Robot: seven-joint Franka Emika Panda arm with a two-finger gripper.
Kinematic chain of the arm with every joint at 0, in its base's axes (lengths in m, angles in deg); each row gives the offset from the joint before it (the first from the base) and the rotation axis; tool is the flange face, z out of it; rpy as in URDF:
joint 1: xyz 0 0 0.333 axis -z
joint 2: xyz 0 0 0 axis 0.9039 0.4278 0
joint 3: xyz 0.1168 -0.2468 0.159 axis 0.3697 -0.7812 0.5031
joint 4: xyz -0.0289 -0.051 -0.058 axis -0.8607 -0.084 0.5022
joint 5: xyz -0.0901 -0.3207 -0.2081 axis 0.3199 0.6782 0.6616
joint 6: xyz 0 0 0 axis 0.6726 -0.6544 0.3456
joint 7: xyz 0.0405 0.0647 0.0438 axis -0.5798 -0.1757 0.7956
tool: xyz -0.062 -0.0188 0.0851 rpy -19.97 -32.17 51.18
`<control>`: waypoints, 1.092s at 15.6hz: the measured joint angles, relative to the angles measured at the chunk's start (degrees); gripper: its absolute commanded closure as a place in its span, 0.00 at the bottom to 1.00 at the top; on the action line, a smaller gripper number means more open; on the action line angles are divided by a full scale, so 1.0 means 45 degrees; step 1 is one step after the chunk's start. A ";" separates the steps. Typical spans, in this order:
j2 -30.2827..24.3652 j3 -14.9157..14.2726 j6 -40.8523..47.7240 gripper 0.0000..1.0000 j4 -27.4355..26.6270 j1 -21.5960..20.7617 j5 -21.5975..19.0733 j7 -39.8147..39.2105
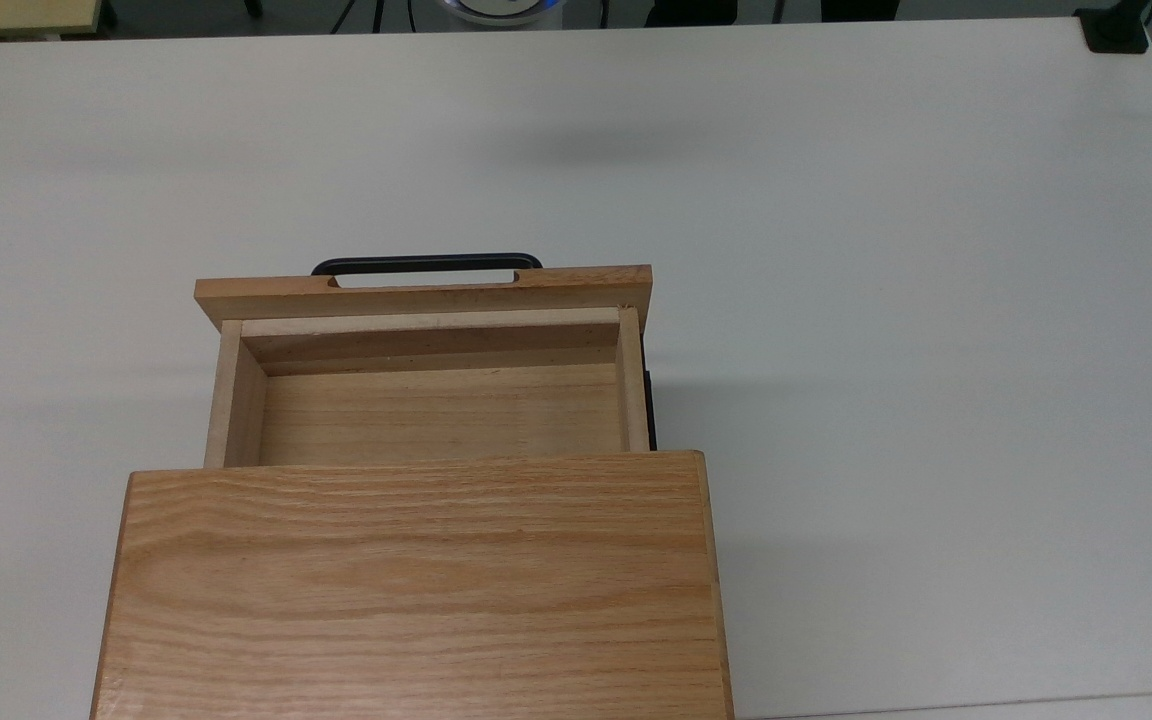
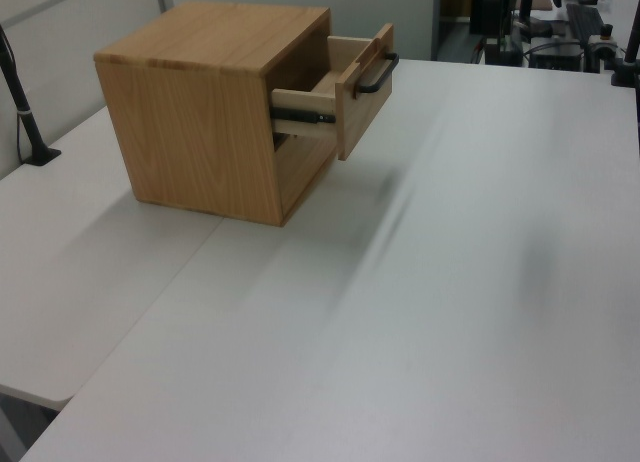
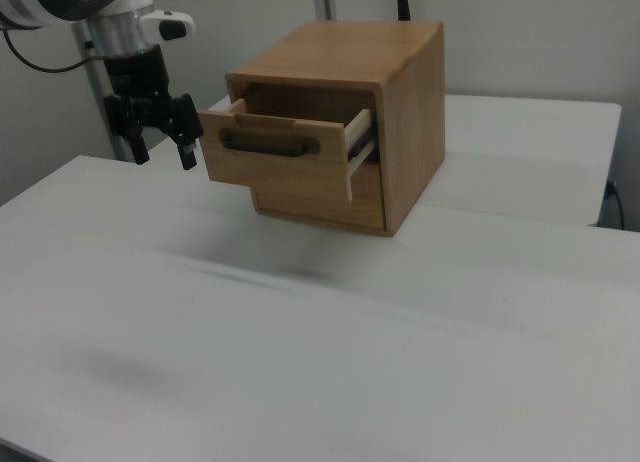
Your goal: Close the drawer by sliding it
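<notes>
Right now my end effector (image 3: 160, 142) hangs open and empty; the drawer (image 3: 275, 157), pulled out of the cabinet (image 3: 400, 92), lies just toward the right view's right, seemingly level with its front panel.

drawer (image 1: 436, 400) jutting from cabinet (image 1: 416, 590), cabinet on table (image 1: 886, 300)

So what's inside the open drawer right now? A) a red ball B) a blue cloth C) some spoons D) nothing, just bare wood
D: in the top view the drawer, pulled out of the cabinet, shows only its bare wooden floor and walls, with nothing lying in the part that can be seen.
</notes>
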 measured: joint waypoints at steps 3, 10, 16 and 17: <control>0.0013 -0.0031 0.0000 0.00 0.0000 0.0023 0.0000 -0.0366; 0.0014 -0.0129 0.0000 0.54 0.0000 0.0028 -0.0001 -0.0693; 0.0034 -0.0130 -0.0007 1.00 0.0000 0.0028 -0.0044 -0.1279; 0.0038 -0.0136 -0.0012 1.00 0.0000 0.0038 -0.0148 -0.1439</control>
